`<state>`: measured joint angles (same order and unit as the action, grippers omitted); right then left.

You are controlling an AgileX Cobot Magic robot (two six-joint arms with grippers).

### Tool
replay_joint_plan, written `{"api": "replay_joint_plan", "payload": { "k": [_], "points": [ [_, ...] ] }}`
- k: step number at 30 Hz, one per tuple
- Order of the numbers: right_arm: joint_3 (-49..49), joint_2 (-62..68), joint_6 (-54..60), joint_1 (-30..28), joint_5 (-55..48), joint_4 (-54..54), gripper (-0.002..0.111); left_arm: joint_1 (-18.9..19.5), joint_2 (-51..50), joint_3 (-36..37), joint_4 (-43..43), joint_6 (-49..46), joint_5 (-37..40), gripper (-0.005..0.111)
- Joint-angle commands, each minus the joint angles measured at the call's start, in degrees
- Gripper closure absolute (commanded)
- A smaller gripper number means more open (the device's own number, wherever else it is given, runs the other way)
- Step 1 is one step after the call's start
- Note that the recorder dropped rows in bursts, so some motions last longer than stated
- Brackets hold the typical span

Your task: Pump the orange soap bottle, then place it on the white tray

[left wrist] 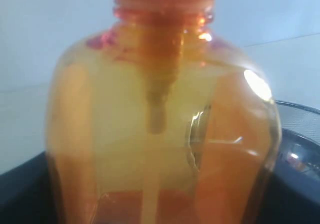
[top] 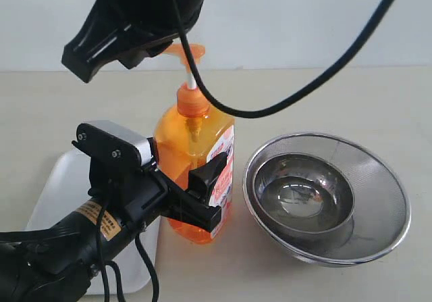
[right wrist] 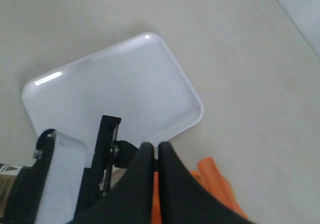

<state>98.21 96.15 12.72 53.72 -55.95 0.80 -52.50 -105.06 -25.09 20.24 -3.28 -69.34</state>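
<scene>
Beige tabletop (top: pixel 337 99): left pincer (top: pixel 206 194) clamps the orange soap bottle (top: pixel 185 146), upright right of the white tray (top: pixel 61 187), not yet on it. Right pincer (right wrist: pixel 156 154), closed and empty, hovers at the raised pump head (top: pixel 179 48).

The orange soap bottle (top: pixel 183 146) stands upright just beside the white tray (top: pixel 55 194).

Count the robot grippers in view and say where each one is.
2. The left gripper is clamped around the orange soap bottle; the right gripper, fingers together, is over its pump head. None seem hidden.
</scene>
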Motion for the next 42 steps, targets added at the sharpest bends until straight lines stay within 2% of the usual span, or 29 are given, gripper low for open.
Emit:
{"api": "replay_joint_plan", "payload": {
  "k": [1, 15, 22, 42],
  "points": [
    [1.9, 1.7, -0.2, 0.0, -1.3, 2.6, 0.108, -0.1, -0.3, -0.1, -0.1, 0.6, -0.6, 0.102],
    [2.0, 1.7, -4.0, 0.0, -0.5, 13.5, 0.108, -0.1, -0.3, -0.1, -0.1, 0.6, -0.6, 0.102],
    [2.0, 1.7, -5.3, 0.0, -0.5, 15.6, 0.108, -0.1, -0.3, -0.1, -0.1, 0.6, -0.6, 0.102],
    [1.8, 1.7, -11.6, 0.0, -9.9, 25.3, 0.108, -0.1, -0.3, -0.1, -0.1, 0.7, -0.6, 0.102]
  ]
}}
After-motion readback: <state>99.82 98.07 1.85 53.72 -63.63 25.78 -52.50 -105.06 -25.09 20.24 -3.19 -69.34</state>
